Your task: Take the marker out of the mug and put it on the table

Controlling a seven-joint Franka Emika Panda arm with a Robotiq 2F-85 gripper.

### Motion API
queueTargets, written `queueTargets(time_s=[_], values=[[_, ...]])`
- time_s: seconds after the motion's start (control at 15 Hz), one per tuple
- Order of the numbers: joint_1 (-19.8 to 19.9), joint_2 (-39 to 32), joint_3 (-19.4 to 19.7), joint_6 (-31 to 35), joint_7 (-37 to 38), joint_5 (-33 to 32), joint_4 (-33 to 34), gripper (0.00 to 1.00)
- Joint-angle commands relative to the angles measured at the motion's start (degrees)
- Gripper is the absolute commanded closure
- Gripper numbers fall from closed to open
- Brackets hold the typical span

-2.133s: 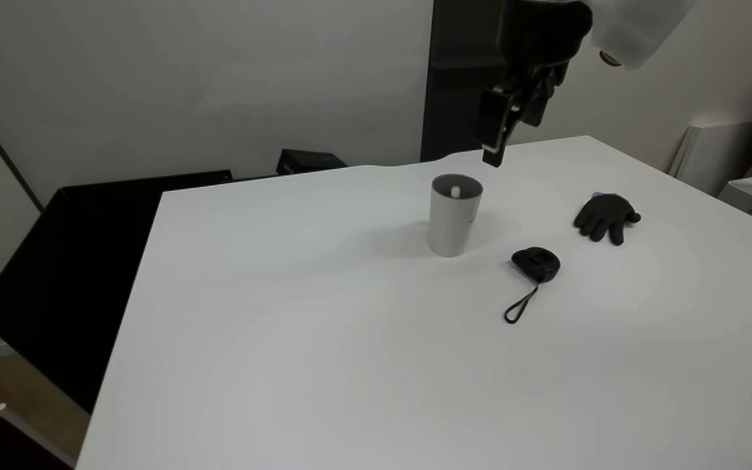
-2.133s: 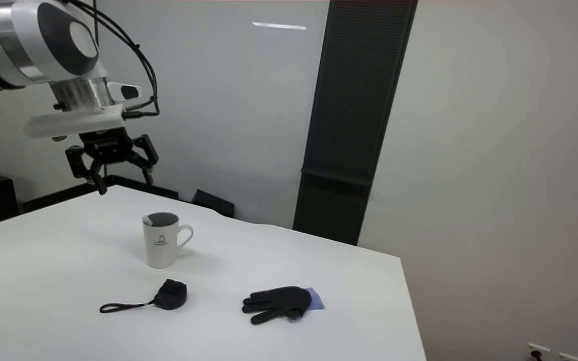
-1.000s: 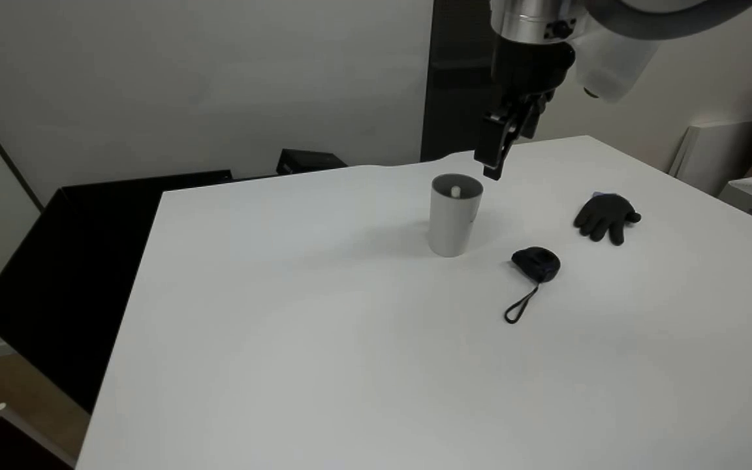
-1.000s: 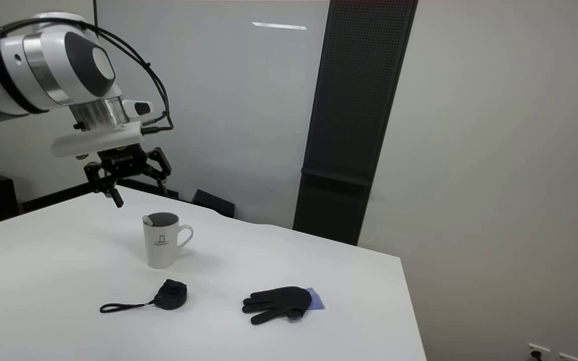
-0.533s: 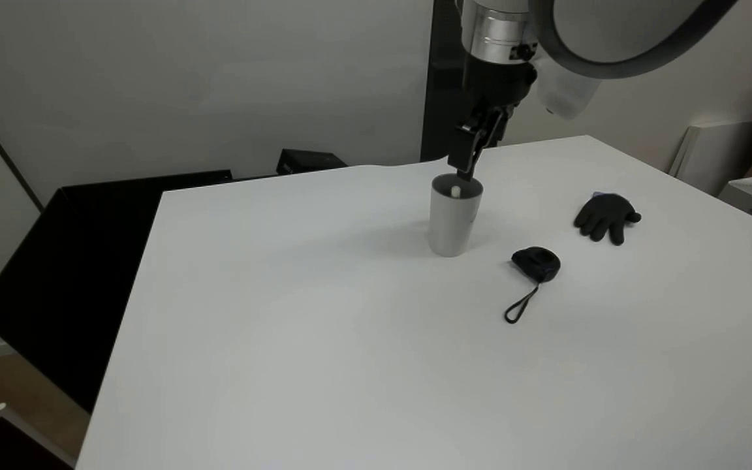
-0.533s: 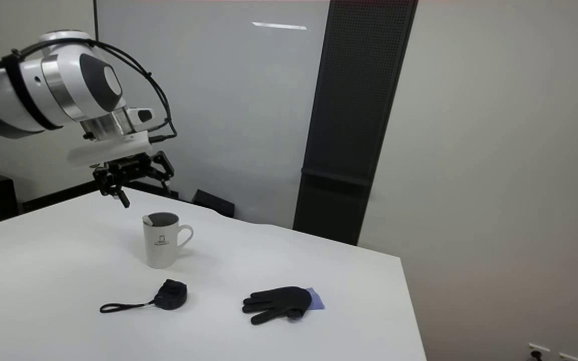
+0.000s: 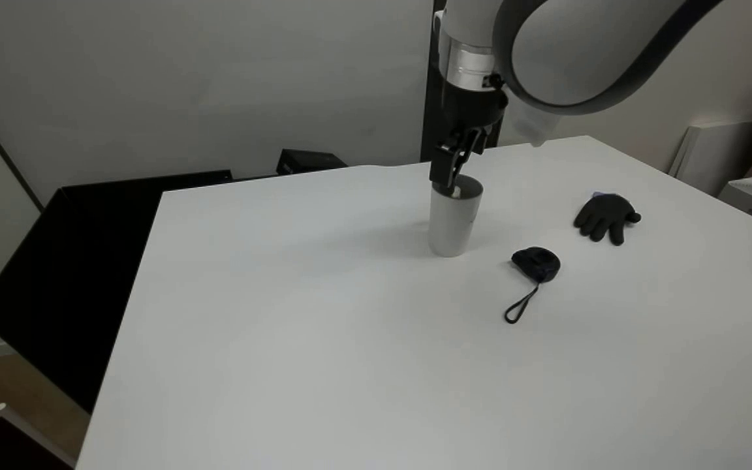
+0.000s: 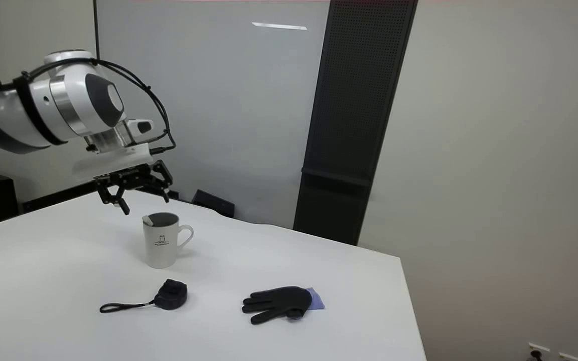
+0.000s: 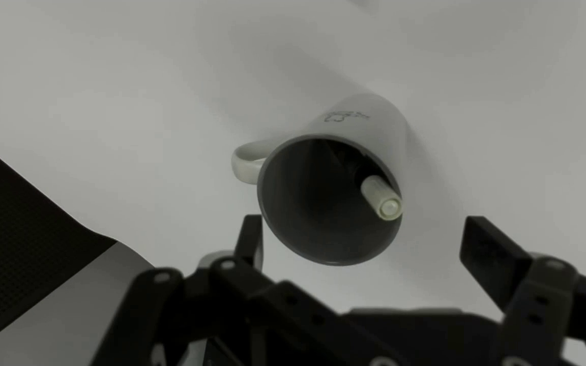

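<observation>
A white mug (image 7: 452,228) with a grey inside stands upright on the white table (image 7: 297,313). It also shows in an exterior view (image 8: 159,253) with its handle to the right. A marker with a pale end leans inside the mug against the rim; it shows in both exterior views (image 7: 456,192) (image 8: 147,220) and in the wrist view (image 9: 379,195). Its lower part is dark and mostly hidden in the mug. My gripper (image 8: 146,204) is open and empty just above the mug. In the wrist view (image 9: 364,229) the fingers stand wide apart, with the marker's end between and beyond them.
A black tape measure (image 7: 536,264) with a strap loop lies near the mug; it also shows in an exterior view (image 8: 170,295). A black glove (image 8: 279,302) on a bluish piece lies farther along the table. A black box (image 7: 311,160) stands behind the table's back edge.
My gripper has come down and across, from above and beside the mug to just over its opening. It stays open. The mug, marker, tape measure and glove have not moved.
</observation>
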State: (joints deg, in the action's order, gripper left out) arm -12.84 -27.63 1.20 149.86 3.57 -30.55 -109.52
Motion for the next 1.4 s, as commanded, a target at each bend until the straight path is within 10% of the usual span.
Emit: queueTargets(time_s=[0.0, 0.4, 0.47, 1.33], values=[[-1.6, -2.5, 1.6, 0.8, 2.1, -0.4, 2.5, 0.00], [-2.1, -3.7, 2.4, 1.2, 2.4, 0.2, 3.1, 0.00], [-2.0, -3.7, 2.4, 1.4, 2.5, 0.4, 3.0, 0.22], [-1.4, -3.8, 2.3, 0.0, 3.2, 4.0, 3.4, 0.97]])
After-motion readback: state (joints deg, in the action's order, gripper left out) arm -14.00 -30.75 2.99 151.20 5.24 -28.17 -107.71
